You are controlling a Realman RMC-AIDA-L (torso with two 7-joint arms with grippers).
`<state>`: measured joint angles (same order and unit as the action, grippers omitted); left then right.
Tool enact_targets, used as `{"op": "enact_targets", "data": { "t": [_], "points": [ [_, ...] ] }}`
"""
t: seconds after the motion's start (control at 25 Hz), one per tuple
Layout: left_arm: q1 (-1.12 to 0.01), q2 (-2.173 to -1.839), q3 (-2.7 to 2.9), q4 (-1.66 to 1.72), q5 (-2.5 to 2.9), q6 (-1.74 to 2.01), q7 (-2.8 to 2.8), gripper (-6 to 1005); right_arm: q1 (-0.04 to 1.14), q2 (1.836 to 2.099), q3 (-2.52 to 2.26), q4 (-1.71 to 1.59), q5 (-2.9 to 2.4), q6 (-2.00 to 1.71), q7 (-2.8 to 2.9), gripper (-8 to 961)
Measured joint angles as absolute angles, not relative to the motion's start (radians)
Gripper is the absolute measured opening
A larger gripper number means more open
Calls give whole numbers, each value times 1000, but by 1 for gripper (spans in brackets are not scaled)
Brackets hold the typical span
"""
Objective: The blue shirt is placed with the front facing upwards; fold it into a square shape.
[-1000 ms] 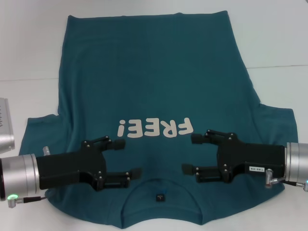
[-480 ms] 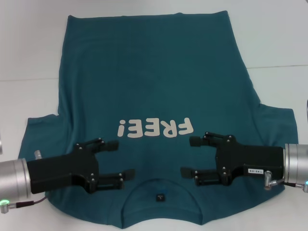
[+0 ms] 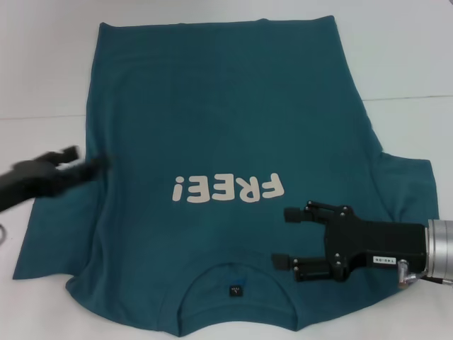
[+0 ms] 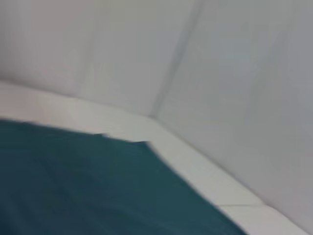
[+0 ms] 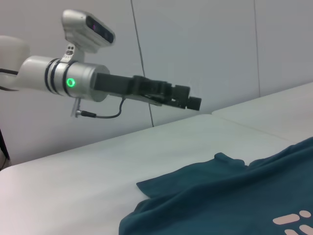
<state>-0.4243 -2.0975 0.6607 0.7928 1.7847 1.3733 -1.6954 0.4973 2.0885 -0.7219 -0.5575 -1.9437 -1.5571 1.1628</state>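
The blue shirt lies flat on the white table, front up, collar toward me. Its cream "FREE!" lettering and a small dark neck label show. My right gripper hovers open over the chest, just right of the collar, with nothing between its fingers. Blurred by motion, my left gripper is at the shirt's left edge above the left sleeve, its fingers apart and empty. The right wrist view shows the left gripper raised well above the shirt. Teal cloth covers only the lower left of the left wrist view.
The white table extends around the shirt, with a seam line across it on the right. Pale wall panels stand behind the table's far edge.
My left arm has swung away from the collar, out to the left and farther up the shirt. The right gripper has shifted slightly right and toward me, still open.
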Motion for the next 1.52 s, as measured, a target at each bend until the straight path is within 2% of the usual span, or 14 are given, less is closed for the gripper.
{"op": "enact_targets", "data": {
  "t": [0.12, 0.84, 1.52],
  "points": [
    [-423, -2084, 660, 794, 1815, 1285, -1788, 905, 496, 2088, -722, -557, -1945, -1552, 1162, 946],
    [-446, -2073, 659, 791, 2071, 1050, -2055, 904, 495, 2086, -716, -570, -1947, -1540, 1164, 946],
    [-477, -2087, 671, 744, 2176, 941, -1993, 905, 500, 2086, -718, -583, -1945, -1546, 1187, 947]
  ]
}}
